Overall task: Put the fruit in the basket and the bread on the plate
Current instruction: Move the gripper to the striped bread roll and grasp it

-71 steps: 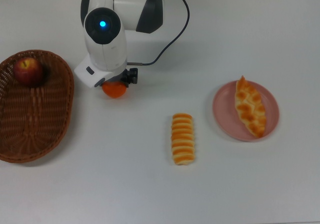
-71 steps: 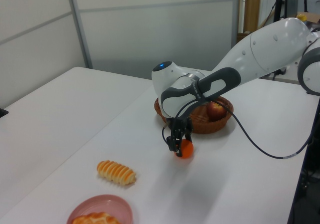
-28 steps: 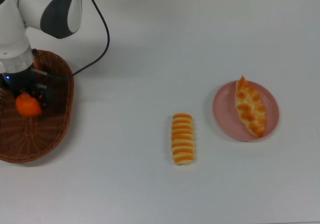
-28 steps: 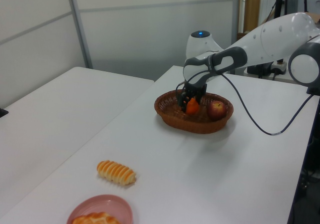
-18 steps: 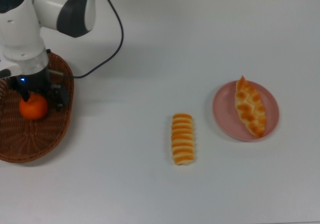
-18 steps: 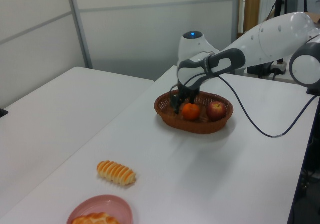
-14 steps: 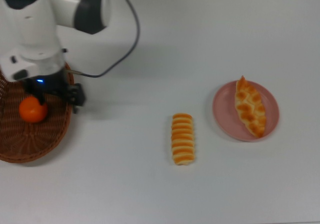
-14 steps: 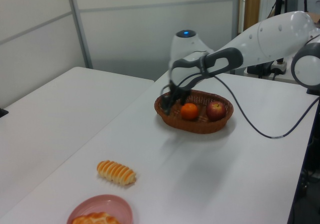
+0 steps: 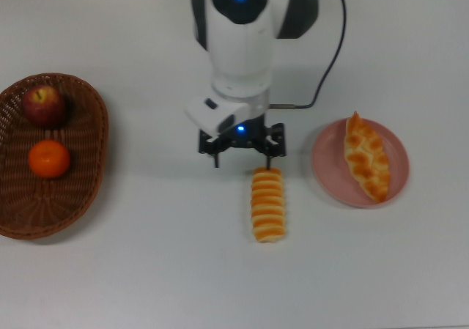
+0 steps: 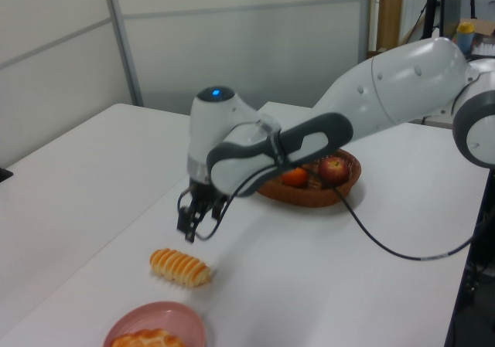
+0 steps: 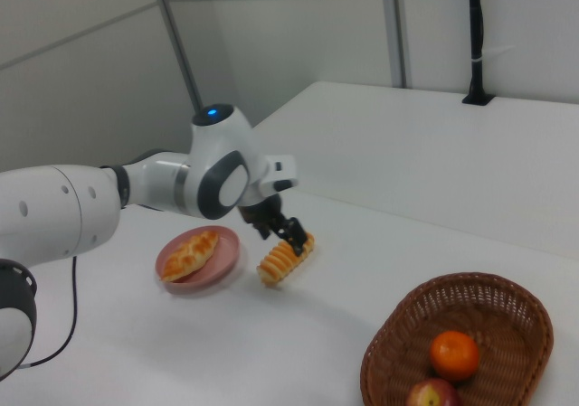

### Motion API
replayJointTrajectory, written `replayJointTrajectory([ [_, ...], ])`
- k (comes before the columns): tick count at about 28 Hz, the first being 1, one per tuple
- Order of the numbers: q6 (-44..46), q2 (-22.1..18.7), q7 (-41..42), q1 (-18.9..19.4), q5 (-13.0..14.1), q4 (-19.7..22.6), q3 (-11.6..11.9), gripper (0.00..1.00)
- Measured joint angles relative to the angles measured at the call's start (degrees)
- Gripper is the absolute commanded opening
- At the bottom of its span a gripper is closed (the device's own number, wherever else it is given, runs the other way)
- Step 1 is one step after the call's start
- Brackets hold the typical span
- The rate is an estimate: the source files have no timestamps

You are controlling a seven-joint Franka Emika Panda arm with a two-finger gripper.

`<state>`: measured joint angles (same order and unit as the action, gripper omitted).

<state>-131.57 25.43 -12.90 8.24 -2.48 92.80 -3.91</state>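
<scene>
- Basket [image 9: 91,168] of brown woven wicker, big and oval, sits at the top view's left edge on the white, smooth desk [image 9: 146,270]; its left side is cut off in the top view.
- Inside the basket lie two round fruits: a dark red apple [image 9: 42,103] and, just beside it, a smooth orange [image 9: 49,159].
- The left view shows most of the apple [image 10: 334,168] and the orange [image 10: 294,177], though the arm is partly in front of them.
- The roll [image 9: 268,204] is long and golden, with ridges going across it. It lies on the desk between the basket and the plate [image 9: 326,169], nearer the plate.
- The plate is round, flat and pink. The pastry [image 9: 366,156], pointed and braided like a leaf, rests on it.
- In the left view the plate [image 10: 158,322] and the pastry [image 10: 147,338] are cut off at the bottom edge.
- The pincer [image 9: 242,155] is black, at the end of a shiny white arm with a blue light. Its two fingers are spread wide apart and hold nothing.
- The pincer hangs right by the end of the roll that points away from the plate's near side in the top view; it is hard to tell whether a finger touches the roll.
- In the right view the pincer [image 11: 282,233] is just above the roll [image 11: 284,259].
</scene>
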Motion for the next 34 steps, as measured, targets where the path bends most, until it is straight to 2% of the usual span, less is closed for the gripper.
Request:
replayJointTrajectory([
  [7, -7.1, 4.0, -4.4, 5.2, -0.5, -0.2, 0.0, 1.0],
  [12, -9.9, 7.2, -8.4, 6.8, -3.2, -0.5, 0.1, 1.0],
  [17, -10.1, 8.3, -9.3, 6.9, -3.6, -1.5, 0.9, 1.0],
  [27, -10.1, 8.0, -9.4, 5.3, -3.6, -4.2, 1.5, 1.0],
  [34, -10.1, 8.1, -10.0, 5.2, -3.7, -4.1, 1.5, 1.0],
])
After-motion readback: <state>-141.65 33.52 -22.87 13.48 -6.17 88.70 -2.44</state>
